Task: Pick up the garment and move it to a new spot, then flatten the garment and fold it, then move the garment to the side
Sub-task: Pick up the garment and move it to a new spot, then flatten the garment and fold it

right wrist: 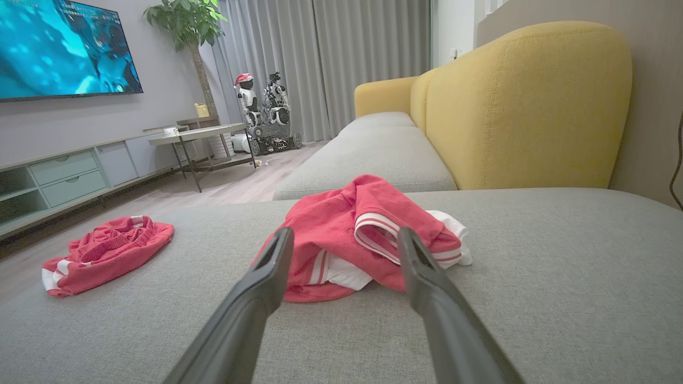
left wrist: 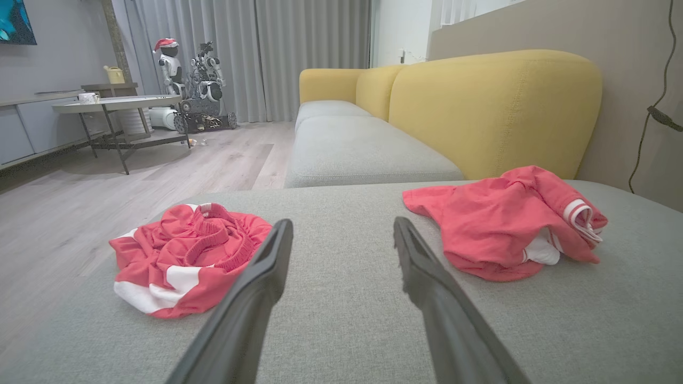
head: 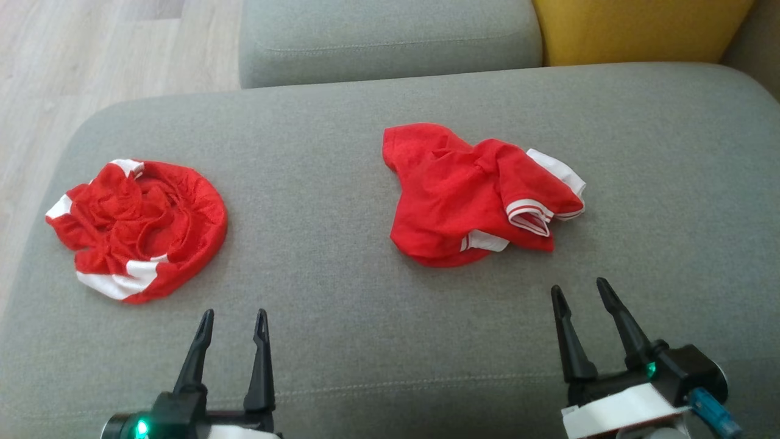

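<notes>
Low over the near edge of the grey sofa seat (head: 365,341), the left claw (head: 235,314) and right claw (head: 579,285) are both empty, fingers spread wide, apparently ready to close on cloth. Just beyond the right claw lies a crumpled red shirt (head: 463,201), probably the garment to lift, since that claw faces it. A red-and-white bundle (head: 137,228) lies well apart, to the left.
</notes>
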Motion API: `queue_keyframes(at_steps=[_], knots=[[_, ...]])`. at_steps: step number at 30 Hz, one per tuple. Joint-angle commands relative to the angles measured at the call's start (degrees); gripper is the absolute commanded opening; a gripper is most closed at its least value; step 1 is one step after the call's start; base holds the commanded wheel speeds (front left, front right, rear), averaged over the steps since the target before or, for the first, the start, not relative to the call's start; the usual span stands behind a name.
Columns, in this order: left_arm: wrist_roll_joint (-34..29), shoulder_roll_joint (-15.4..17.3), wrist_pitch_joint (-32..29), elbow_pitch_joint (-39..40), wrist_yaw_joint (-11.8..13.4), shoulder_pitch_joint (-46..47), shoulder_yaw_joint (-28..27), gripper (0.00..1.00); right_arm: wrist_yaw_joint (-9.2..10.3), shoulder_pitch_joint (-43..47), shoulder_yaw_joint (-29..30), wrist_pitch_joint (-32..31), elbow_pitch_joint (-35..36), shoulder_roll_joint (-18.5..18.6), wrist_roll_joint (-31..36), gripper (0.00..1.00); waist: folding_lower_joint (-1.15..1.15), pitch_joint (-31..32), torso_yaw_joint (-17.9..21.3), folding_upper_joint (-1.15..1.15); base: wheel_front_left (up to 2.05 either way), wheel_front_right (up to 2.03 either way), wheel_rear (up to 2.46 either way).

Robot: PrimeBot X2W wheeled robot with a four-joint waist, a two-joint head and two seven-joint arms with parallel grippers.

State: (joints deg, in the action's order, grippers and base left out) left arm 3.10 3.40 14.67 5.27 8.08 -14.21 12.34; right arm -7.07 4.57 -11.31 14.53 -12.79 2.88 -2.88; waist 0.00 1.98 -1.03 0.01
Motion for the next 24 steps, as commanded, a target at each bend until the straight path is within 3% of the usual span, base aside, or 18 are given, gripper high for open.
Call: queue_keyframes(at_steps=[1,11,24], knots=[[-0.3,-0.5,0.3,1.6,0.7,2.6,-1.3,1.0,-0.42,-2.5,-1.4,0.5,2.3,0.0,0.0,1.0,0.0,-0.2,0.2,-0.01,0.0,0.0,0.0],[-0.9,-0.5,0.3,1.2,2.8,3.5,-1.0,1.0,-0.42,-3.0,-0.5,0.5,2.6,0.0,0.5,1.0,0.0,-0.3,1.0,-0.01,0.0,0.0,0.0],[-1.5,-0.5,0.3,0.5,2.6,3.7,-1.6,1.0,-0.42,-3.0,0.1,0.5,2.3,0.0,0.2,1.0,0.0,0.2,1.5,-0.01,0.0,0.0,0.0]])
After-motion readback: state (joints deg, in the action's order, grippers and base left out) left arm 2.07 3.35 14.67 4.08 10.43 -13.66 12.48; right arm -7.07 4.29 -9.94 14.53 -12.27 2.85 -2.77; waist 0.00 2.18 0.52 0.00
